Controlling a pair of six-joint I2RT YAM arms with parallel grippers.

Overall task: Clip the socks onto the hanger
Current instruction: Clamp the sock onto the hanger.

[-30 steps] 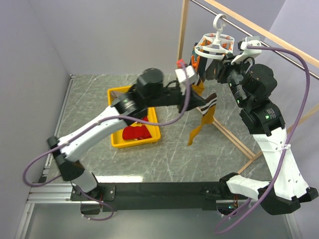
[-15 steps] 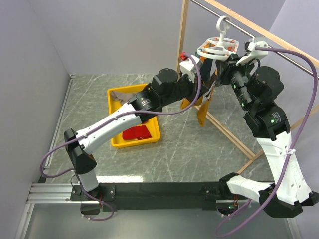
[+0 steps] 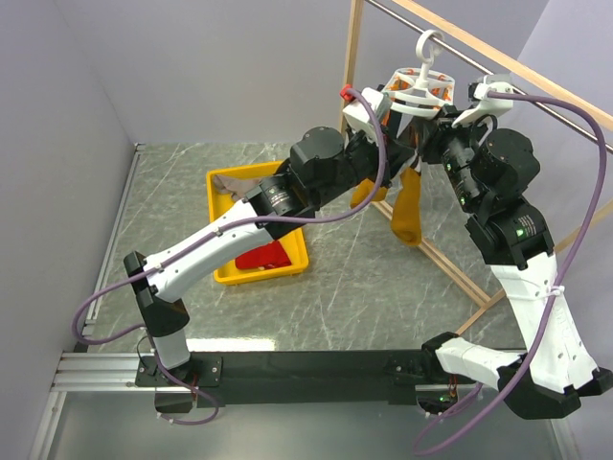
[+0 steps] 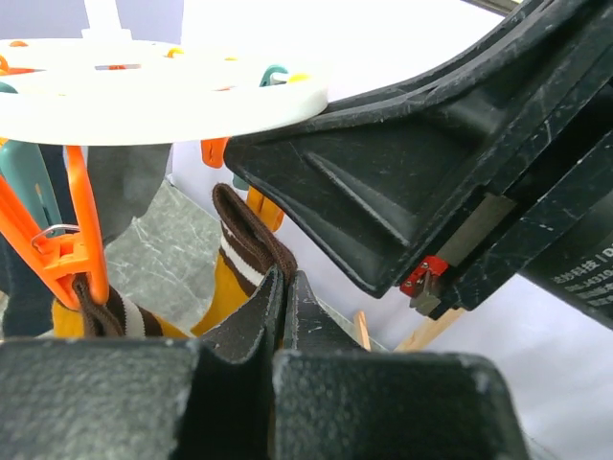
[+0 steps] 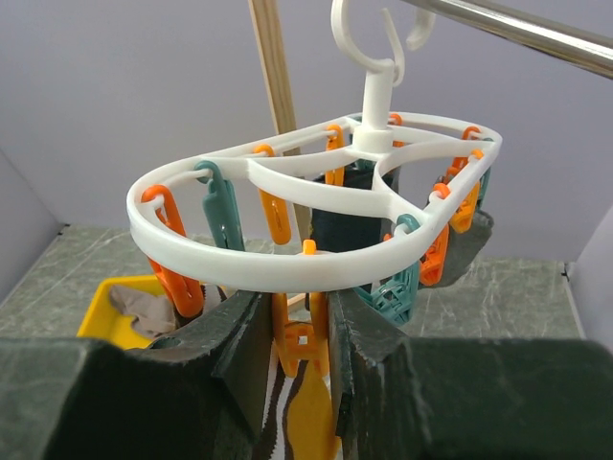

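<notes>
The white hanger (image 3: 419,88) hangs by its hook from the metal rod, with orange and teal clips around its ring (image 5: 287,261). My left gripper (image 4: 284,287) sits just under the ring and is shut on a mustard sock (image 4: 228,287) with a brown-and-white striped cuff. That sock's foot (image 3: 407,216) dangles over the table. My right gripper (image 5: 305,331) is shut on an orange clip (image 5: 306,347), one finger on each side, with the striped cuff (image 5: 311,417) right below it. Another orange clip (image 4: 75,251) pinches a second striped cuff. More socks lie in the yellow bin (image 3: 228,271).
A wooden frame (image 3: 458,271) with a metal rod (image 3: 508,75) carries the hanger. The yellow bin holds a red sock (image 3: 263,257) and a grey-beige one (image 5: 142,307). Dark and grey socks (image 5: 467,240) hang from far clips. Grey walls enclose the table on the left and at the back.
My left arm has stretched up and to the right, carrying the mustard sock under the hanger. The sock's foot has swung right. The right gripper has stayed at the hanger's clips.
</notes>
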